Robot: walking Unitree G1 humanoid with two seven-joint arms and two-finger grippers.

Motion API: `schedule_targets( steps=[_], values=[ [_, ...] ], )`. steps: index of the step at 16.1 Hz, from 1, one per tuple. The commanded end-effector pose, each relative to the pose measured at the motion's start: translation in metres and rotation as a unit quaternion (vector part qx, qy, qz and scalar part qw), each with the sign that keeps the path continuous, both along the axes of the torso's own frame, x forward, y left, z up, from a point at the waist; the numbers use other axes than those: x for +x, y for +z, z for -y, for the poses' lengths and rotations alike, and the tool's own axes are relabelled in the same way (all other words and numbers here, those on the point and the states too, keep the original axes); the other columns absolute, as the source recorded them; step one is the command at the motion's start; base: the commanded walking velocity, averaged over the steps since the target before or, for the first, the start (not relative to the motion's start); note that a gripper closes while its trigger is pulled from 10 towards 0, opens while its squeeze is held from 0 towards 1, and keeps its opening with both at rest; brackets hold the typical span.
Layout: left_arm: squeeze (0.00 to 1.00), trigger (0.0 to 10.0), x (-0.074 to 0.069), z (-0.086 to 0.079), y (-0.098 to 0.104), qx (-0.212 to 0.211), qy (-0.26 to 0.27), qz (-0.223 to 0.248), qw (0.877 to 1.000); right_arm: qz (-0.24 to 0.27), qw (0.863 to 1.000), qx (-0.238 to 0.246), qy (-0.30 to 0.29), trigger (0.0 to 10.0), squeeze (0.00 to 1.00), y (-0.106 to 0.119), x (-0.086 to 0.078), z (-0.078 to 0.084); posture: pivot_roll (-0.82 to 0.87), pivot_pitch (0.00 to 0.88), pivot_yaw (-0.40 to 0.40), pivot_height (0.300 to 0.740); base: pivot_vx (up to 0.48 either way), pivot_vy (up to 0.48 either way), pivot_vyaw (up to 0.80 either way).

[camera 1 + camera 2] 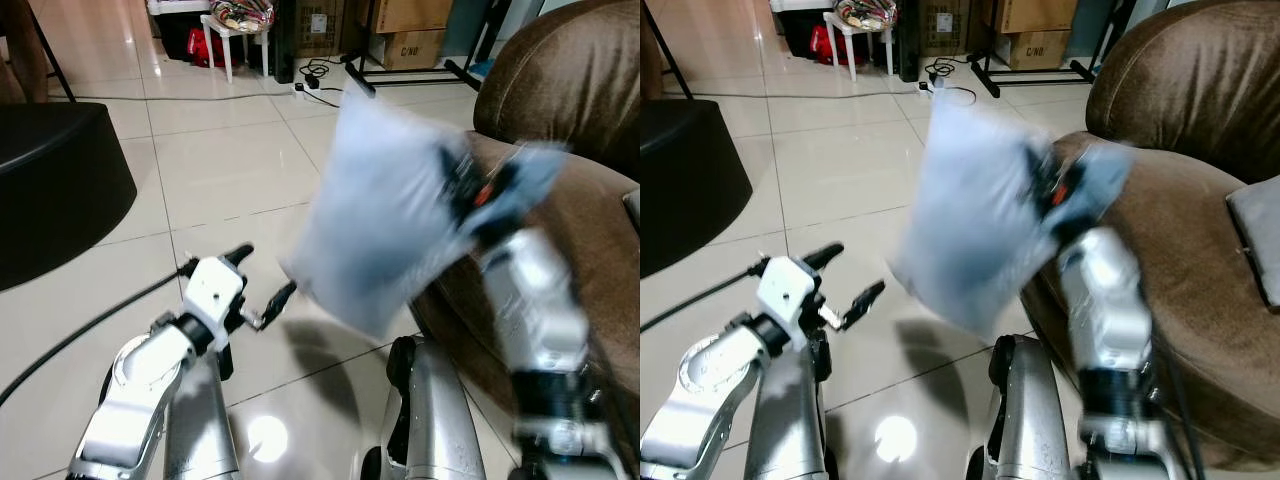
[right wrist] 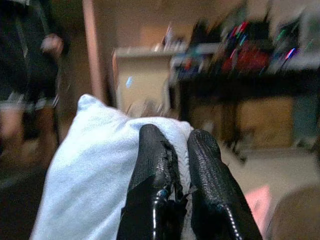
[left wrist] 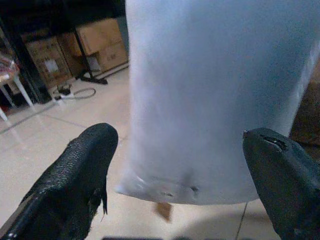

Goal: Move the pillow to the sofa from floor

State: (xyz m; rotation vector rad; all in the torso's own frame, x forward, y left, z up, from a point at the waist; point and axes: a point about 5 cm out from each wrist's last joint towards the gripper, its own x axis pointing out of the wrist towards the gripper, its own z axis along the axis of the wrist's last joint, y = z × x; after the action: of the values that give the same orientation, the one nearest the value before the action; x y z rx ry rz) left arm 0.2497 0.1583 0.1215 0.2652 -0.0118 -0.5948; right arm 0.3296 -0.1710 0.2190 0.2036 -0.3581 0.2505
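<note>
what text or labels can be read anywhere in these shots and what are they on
"C/NO" or close to it, blurred: dark print on the lower cardboard box by the far wall.
White label on the dark box beside it: too small to read.
White label on a cardboard box in the left wrist view: blurred, unreadable.
Pillow and sofa: no text.

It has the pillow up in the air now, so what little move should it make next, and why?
Probably swing the right pincer further over the brown sofa before letting go. It is shut on the pale blue pillow, which hangs mostly over the tiled floor beside the sofa's edge. The left pincer is open and apart.
</note>
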Motion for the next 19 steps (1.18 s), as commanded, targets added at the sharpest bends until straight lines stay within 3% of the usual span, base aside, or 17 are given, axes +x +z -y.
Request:
schedule_targets(
  steps=[1,4,6,12,15,17,19],
  values=[
    [0.00,10.0,0.000,0.003,0.000,-0.001,-0.003,-0.002,1.000,0.071,0.996,0.027,-0.043,10.0,0.00,0.045,-0.004,0.018,0.02,0.000,-0.088,0.404,0.000,0.000,0.00],
    [0.00,10.0,-0.001,0.007,0.003,0.012,-0.011,0.002,1.000,0.106,0.991,0.031,-0.079,10.0,0.00,0.087,-0.003,0.037,0.03,0.000,-0.094,0.424,0.000,0.000,0.00],
    [0.00,10.0,0.001,0.006,0.011,0.011,-0.005,0.013,1.000,0.117,0.986,-0.002,-0.119,10.0,0.00,0.116,-0.001,0.056,0.03,0.000,-0.103,0.444,0.000,0.000,0.00],
    [0.00,10.0,0.001,0.003,0.014,0.011,0.008,0.017,1.000,0.140,0.974,-0.042,-0.175,10.0,0.00,0.147,-0.004,0.072,0.03,0.000,-0.108,0.499,0.000,0.000,0.00],
    [0.00,10.0,0.005,0.004,0.014,0.011,0.013,0.021,1.000,0.126,0.972,-0.079,-0.182,10.0,0.00,0.133,0.004,0.064,0.03,0.000,-0.117,0.524,0.000,0.000,0.00],
    [0.00,10.0,0.004,-0.001,0.012,0.012,0.031,0.020,0.999,0.080,0.975,-0.111,-0.173,10.0,0.00,0.092,0.010,0.047,0.02,0.000,-0.116,0.544,0.000,0.000,0.00],
    [0.00,10.0,0.007,-0.010,0.005,0.030,0.070,0.017,0.997,0.025,0.980,-0.107,-0.164,10.0,0.00,0.049,0.011,0.034,0.03,0.000,-0.113,0.564,0.000,0.000,0.00]
  ],
)
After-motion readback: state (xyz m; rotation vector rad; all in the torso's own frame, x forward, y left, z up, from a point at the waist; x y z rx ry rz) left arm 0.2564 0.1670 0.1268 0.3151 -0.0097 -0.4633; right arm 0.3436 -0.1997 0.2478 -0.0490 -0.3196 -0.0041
